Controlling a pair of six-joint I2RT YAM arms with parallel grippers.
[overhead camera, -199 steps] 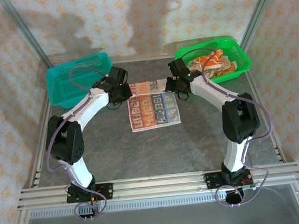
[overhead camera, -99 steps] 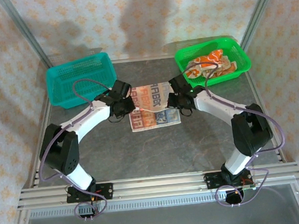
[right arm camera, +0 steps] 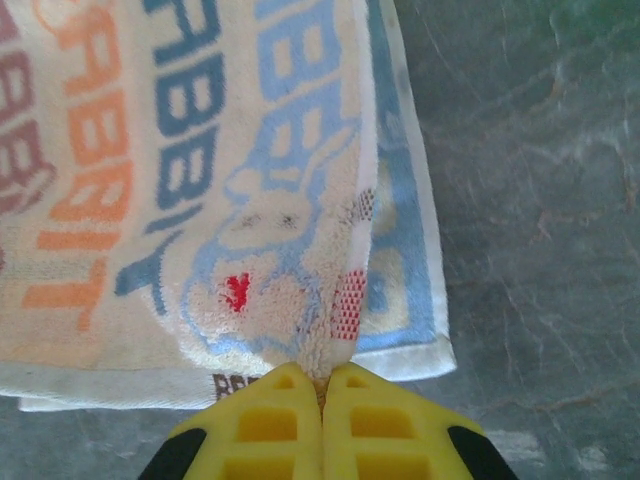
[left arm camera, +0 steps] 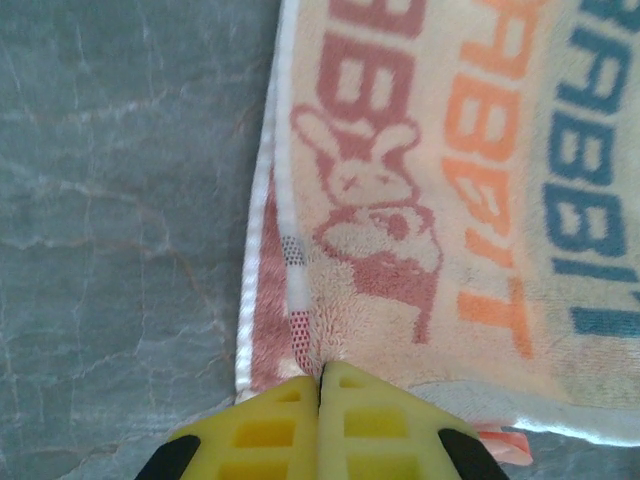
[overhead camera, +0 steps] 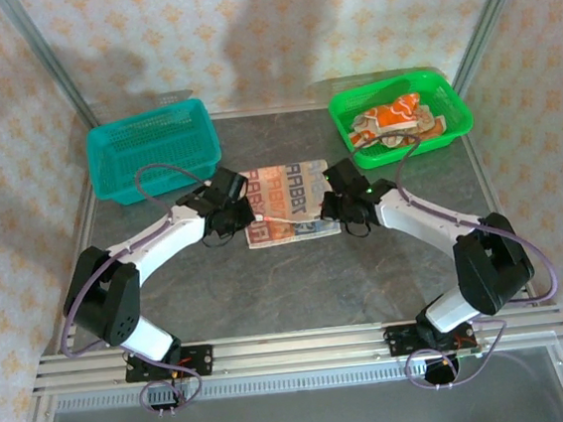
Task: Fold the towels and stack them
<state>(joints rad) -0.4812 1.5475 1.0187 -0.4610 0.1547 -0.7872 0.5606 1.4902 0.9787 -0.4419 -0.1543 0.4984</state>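
A cream terry-cloth hand towel printed with stripes of blocky "RABBIT" lettering lies on the grey marbled desk, stretched between the two sets of jaws. The left jaws, yellow and pressed together, are clamped on its left-hand corner. Just ahead of them in the left wrist view the towel shows a brick-red rabbit figure, then orange and blue letter rows running off to the right. A white-hemmed lower layer peeks out as a reddish strip to the left of the pinched edge. The right jaws, also tight together, grip the opposite corner. Just ahead of them the towel carries a pale-blue rabbit with a small red heart, and orange and blue letters lie to their left. A blue-printed under layer juts out to their right, so the cloth lies doubled over. Beyond and to the right of the right jaws a green plastic basket holds crumpled orange-and-cream towels. Beyond and left of the left jaws stands a teal plastic basket.
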